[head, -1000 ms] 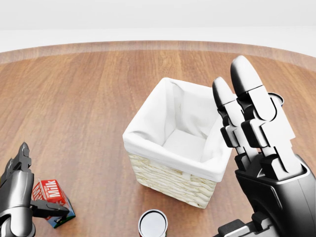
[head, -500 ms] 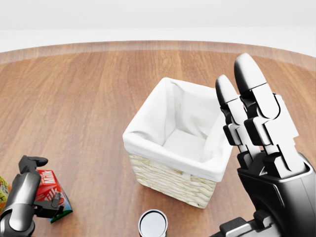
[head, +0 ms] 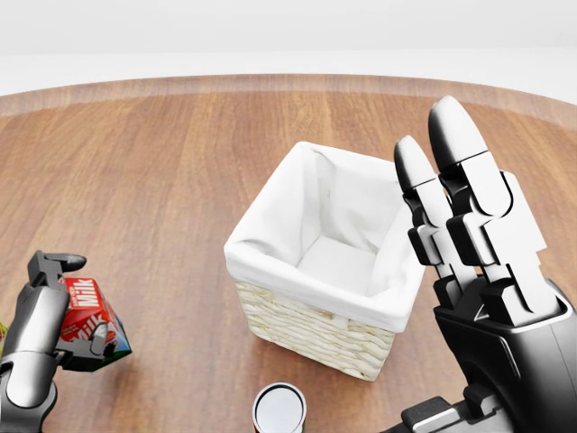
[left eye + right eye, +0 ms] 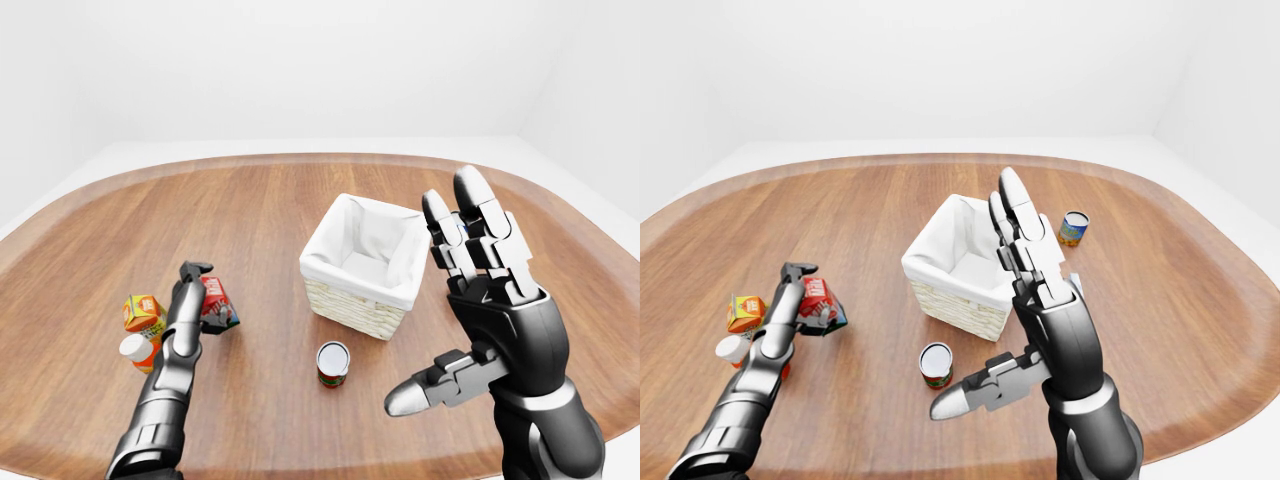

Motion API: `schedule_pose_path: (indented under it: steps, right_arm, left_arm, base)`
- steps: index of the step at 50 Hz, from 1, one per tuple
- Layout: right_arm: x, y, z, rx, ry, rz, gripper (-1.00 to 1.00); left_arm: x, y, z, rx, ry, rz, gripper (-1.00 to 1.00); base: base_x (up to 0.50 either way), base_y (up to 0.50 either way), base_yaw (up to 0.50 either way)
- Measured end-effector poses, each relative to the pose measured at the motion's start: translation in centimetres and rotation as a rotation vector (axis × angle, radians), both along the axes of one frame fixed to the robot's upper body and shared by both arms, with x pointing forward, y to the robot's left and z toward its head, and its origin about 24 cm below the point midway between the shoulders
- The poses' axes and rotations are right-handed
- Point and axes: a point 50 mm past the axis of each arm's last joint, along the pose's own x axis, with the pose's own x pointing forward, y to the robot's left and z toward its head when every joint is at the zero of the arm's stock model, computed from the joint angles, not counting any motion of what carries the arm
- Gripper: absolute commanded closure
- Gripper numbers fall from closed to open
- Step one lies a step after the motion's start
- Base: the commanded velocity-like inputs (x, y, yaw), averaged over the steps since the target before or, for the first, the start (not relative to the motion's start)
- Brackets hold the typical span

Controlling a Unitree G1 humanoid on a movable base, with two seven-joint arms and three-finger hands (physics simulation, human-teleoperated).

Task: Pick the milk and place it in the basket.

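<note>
Our left hand (image 3: 63, 320) has its fingers closed round the milk (image 3: 87, 327), carton tilted. The basket (image 3: 270, 234) lies well to that hand's right — nearer our right hand (image 3: 469, 225), which hangs open and empty beside it.

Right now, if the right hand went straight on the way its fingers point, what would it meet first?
Probably nothing: the right hand is open, fingers pointing up and away above the table. The basket sits lower, to its left in the left-eye view, though depth is unclear.

My head view looked down from close up at the basket (image 3: 315, 262). My two eye views sat farther off, and both showed the whole table (image 4: 270, 200).
</note>
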Motion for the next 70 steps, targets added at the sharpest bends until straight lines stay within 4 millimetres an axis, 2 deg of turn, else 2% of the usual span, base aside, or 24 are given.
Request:
schedule_pose_path:
  steps: [40,70]
  right_arm:
    - [0.1,0.2,-0.3,-0.006,0.015,0.003,-1.00]
    - [0.1,0.2,-0.4,-0.009,0.022,0.003,-1.00]
  left_arm:
    - [2.2,-1.6,8.7,0.094,-0.265,-0.175,1.00]
    - [2.6,-2.7,15.3,0.194,-0.390,-0.251,1.00]
  base:
    - [0.00,0.00,0.00]
    - [0.00,0.00,0.00]
